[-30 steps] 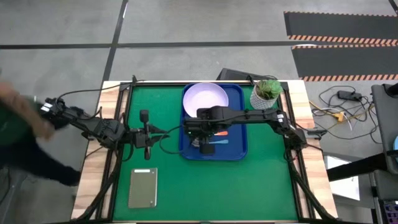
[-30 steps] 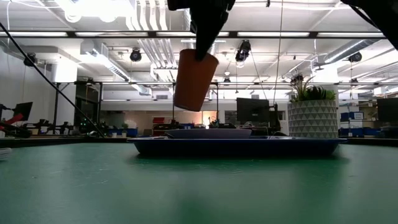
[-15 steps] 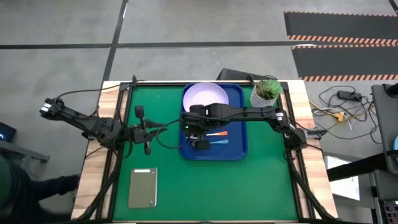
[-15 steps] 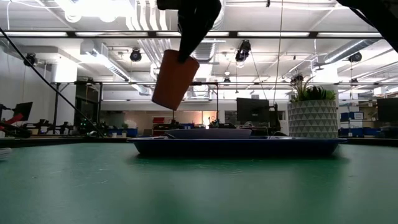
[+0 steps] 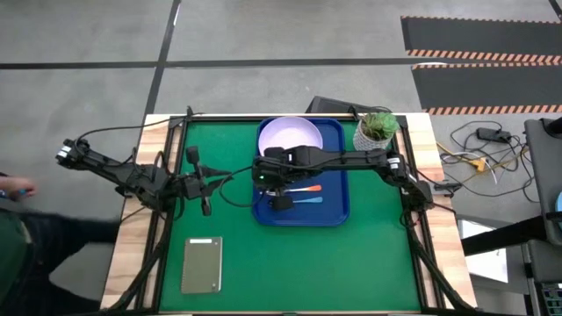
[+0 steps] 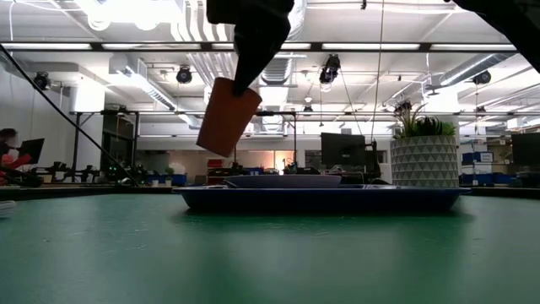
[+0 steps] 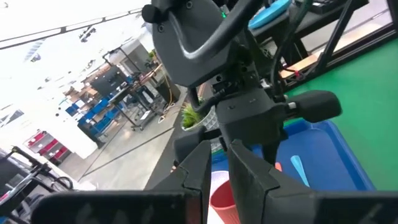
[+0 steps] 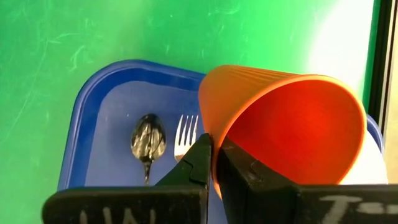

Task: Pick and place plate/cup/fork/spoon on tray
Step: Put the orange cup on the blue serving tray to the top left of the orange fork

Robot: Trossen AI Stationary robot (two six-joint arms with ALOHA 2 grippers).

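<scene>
My right gripper (image 8: pixel 214 146) is shut on the red-orange cup (image 8: pixel 286 124) above the left part of the dark blue tray (image 5: pixel 335 213). In the low view the cup (image 6: pixel 228 116) hangs tilted below the gripper, clear of the tray (image 6: pixel 321 198). The lavender plate (image 5: pixel 290 139) lies in the tray's far half. The orange-handled fork (image 5: pixel 309 188) and blue-handled spoon (image 5: pixel 311 200) lie side by side in its near half. My left gripper (image 5: pixel 211 183) is shut and empty, over the green mat left of the tray. My right gripper pinches the cup's wall at the rim (image 8: pixel 210 134), one finger inside the cup and one outside. The fingers come from above. The cup hangs below them tilted, its mouth up toward the gripper, lifted clear of the tray.
A white pot with a green plant (image 5: pixel 376 130) stands at the tray's far right corner. A grey slab (image 5: pixel 201 264) lies on the mat near the front left. A person (image 5: pixel 10 189) shows at the left beyond the table.
My right gripper has carried the cup toward the table's left edge, still over the tray's left end, and the cup has tipped further from upright. The person at the left has moved about beside the table.
</scene>
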